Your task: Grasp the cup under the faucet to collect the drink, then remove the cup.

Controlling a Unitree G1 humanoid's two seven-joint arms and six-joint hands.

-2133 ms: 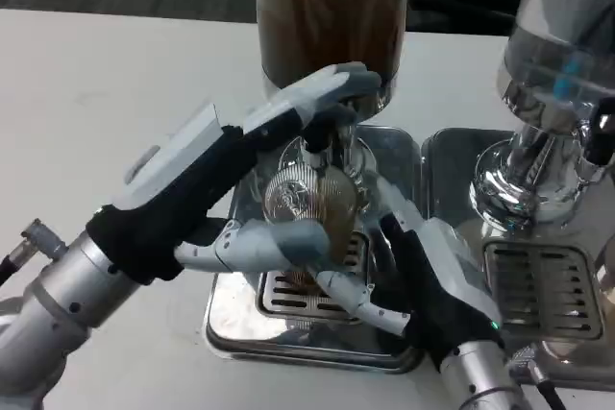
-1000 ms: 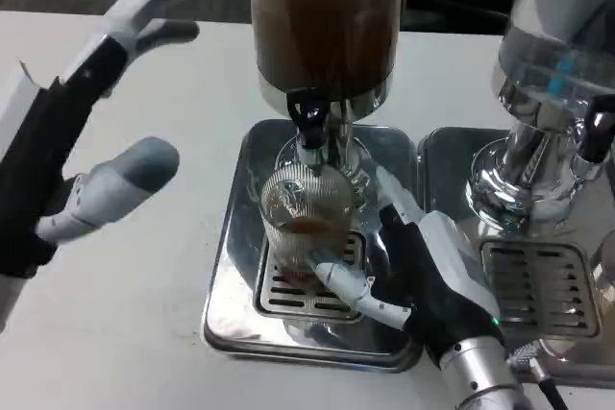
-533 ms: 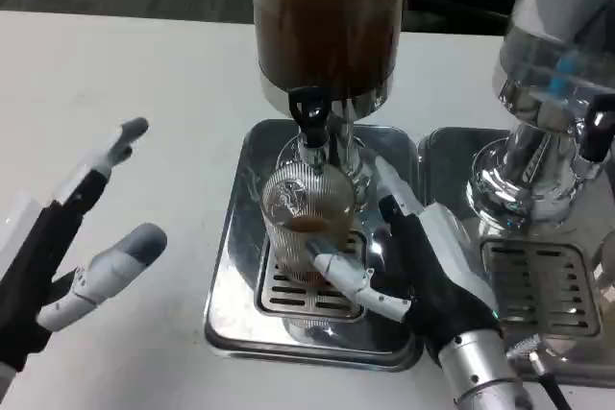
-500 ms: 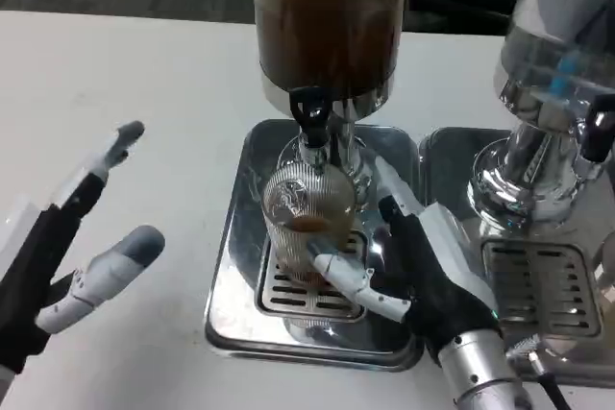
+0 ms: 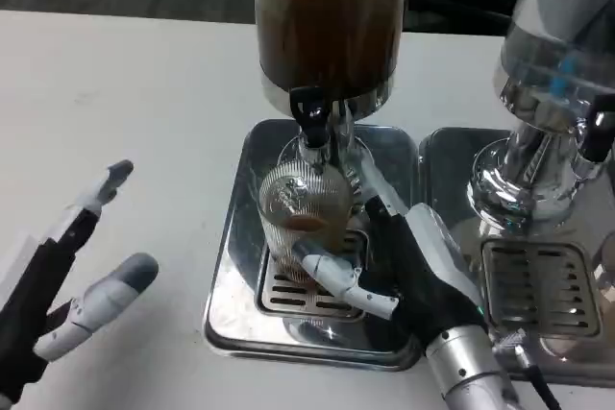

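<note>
Your right hand [image 5: 404, 261] wraps the ribbed glass cup [image 5: 306, 213], which stands on the drip tray [image 5: 235, 266] directly beneath the faucet [image 5: 309, 112]. Your left hand [image 5: 67, 280] hovers well left of the tray, fingers spread, holding nothing.

Café counter: drink dispensers [image 5: 330, 21], drip trays [image 5: 240, 309].

dispenser tank [image 5: 327, 16] cut off at top edge, left hand [image 5: 67, 280] cropped at lower left, cup [image 5: 306, 218] base behind right hand [image 5: 404, 261] fingers [image 5: 332, 276]
</note>
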